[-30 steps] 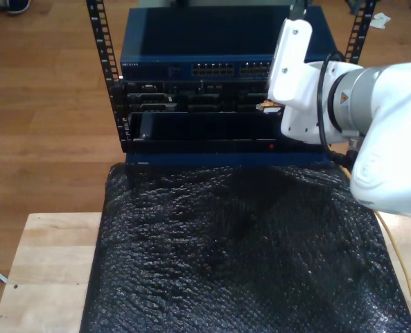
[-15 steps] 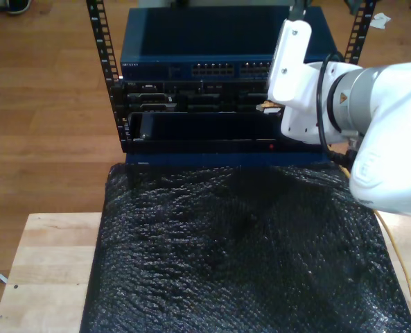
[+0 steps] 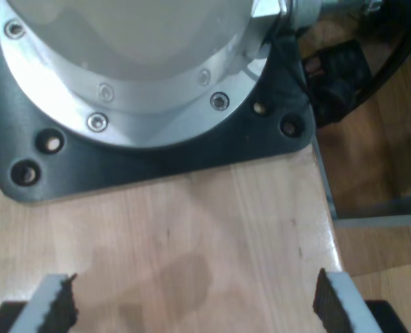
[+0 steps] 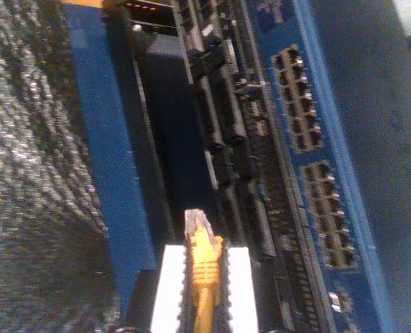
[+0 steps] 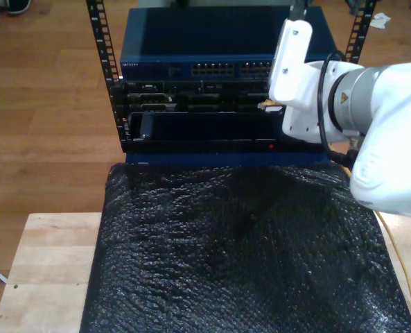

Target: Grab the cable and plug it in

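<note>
The cable's clear plug [image 4: 195, 223] with its yellow boot [image 4: 204, 258] sticks out between the white fingers [image 4: 169, 277] of my second gripper [image 4: 204, 253], which is shut on it. The plug tip hangs just in front of the dark rack face, below the blue switch's port rows [image 4: 299, 97]. In the exterior view that gripper [image 5: 267, 106] is at the rack's right side, under the switch [image 5: 212, 69]. A thin yellow stretch of cable [image 5: 394, 243] runs down the exterior view's right edge. My first gripper [image 3: 191, 309] is open over bare wood, its pads [image 3: 59, 309] wide apart.
A black bubble-textured mat [image 5: 240, 250] covers the wooden table [image 5: 46, 263] in front of the rack. Perforated rack rails [image 5: 105, 55] stand at both sides. An arm's round base on a black plate [image 3: 156, 152] is bolted near the table edge.
</note>
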Controlling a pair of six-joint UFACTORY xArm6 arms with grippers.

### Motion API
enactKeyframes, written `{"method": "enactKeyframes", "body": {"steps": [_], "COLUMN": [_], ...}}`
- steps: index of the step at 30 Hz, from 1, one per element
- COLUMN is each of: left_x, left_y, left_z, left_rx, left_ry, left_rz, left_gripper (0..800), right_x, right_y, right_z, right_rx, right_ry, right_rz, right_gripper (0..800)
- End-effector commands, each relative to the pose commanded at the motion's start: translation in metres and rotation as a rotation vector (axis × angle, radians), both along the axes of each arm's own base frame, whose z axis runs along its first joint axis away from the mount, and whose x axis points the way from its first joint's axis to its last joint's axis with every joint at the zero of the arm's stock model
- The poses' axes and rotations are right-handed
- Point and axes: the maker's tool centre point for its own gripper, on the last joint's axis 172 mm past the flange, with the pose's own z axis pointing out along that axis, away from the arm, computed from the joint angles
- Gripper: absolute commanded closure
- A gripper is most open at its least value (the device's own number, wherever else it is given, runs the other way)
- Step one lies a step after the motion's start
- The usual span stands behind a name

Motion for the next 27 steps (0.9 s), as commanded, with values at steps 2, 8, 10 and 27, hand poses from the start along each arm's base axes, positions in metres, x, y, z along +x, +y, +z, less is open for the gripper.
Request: {"method": "enactKeyframes", "body": {"steps": [2,8,10,27], "left_x": [0.001,0.002,0.002,0.002], "left_y": [0.0,0.002,0.002,0.002], "left_z": [-0.005,-0.006,-0.006,-0.006], "left_rx": [0.008,0.014,0.014,0.014], "left_ry": [-0.005,-0.008,-0.008,-0.008], "left_rz": [0.002,0.0,0.0,0.0], "left_gripper": [0,0,0,0], "right_x": [0.001,0.01,0.016,0.042], "right_y": [-0.001,-0.001,-0.004,0.018], "right_z": [0.0,-0.008,-0.006,-0.065], "right_rx": [-0.004,-0.036,-0.053,-0.145], "right_ry": [-0.008,-0.017,-0.058,-0.175], "right_rz": [-0.003,-0.001,-0.016,-0.032], "right_gripper": [800,800,800,800]}}
